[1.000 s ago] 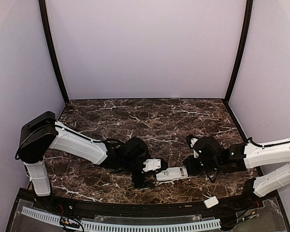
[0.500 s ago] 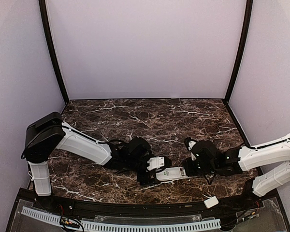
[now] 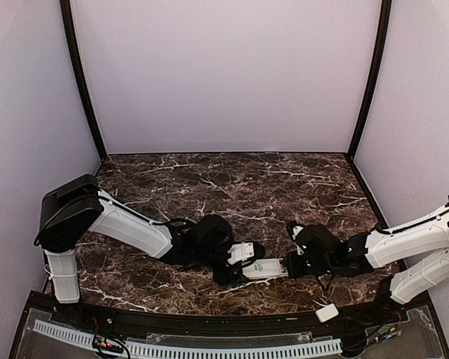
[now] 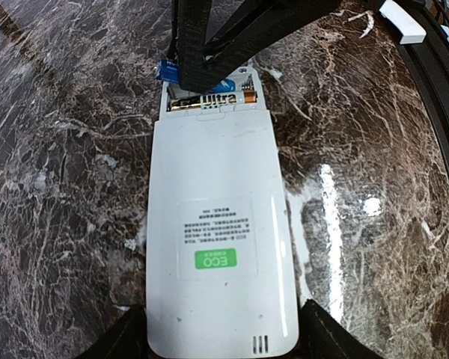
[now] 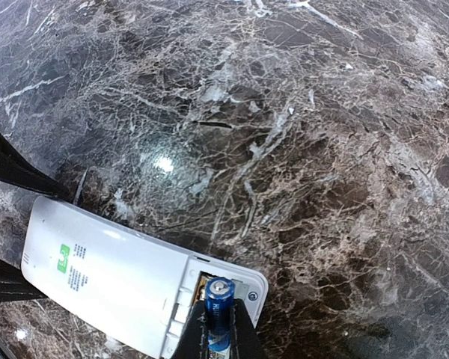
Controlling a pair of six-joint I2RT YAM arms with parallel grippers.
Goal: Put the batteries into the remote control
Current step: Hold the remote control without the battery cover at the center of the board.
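The white remote control (image 4: 215, 239) lies back up with a green label, its battery bay (image 4: 209, 99) open at the far end. One battery (image 4: 218, 99) lies in the bay. My left gripper (image 4: 223, 340) is closing around the remote's near end. My right gripper (image 5: 218, 338) is shut on a blue battery (image 5: 219, 310), held end-up over the open bay (image 5: 209, 288). In the top view the left gripper (image 3: 236, 264) and right gripper (image 3: 290, 264) meet at either end of the remote (image 3: 266, 268).
A small plain white cover piece (image 3: 327, 312) lies on the front edge at the right, and also shows in the left wrist view (image 4: 402, 21). The dark marble table (image 3: 232, 187) stretches back to the pale walls.
My right gripper has moved down with the blue battery, onto the remote's open end. My left arm has shifted slightly right and its gripper is closing around the remote.
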